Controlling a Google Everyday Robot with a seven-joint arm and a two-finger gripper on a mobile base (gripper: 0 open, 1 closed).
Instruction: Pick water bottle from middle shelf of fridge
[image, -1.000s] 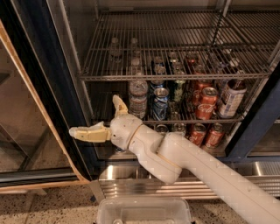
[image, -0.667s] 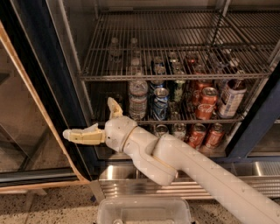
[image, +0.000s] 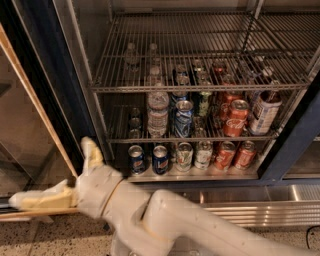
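Showing the gripper (image: 52, 172) hovering at seven o'clock from the water bottle (image: 158, 112), fingers (image: 40, 200) splaying wide, holding nothing; bottle standing on the middle shelf (image: 120, 140) of the fridge (image: 295, 145).

Shop or canteen drinks corner (speckled floor (image: 45, 237)), glass-door fridge (image: 296, 144) stocked with soda cans (image: 235, 118), tool (image: 51, 172) low left

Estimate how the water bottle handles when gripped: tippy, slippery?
The water bottle stands tall and narrow on the middle shelf's wire rods, so it likely tips if nudged. Its clear ribbed plastic probably flexes yet aids grip. The pincer sits open, low left, outside the fridge.
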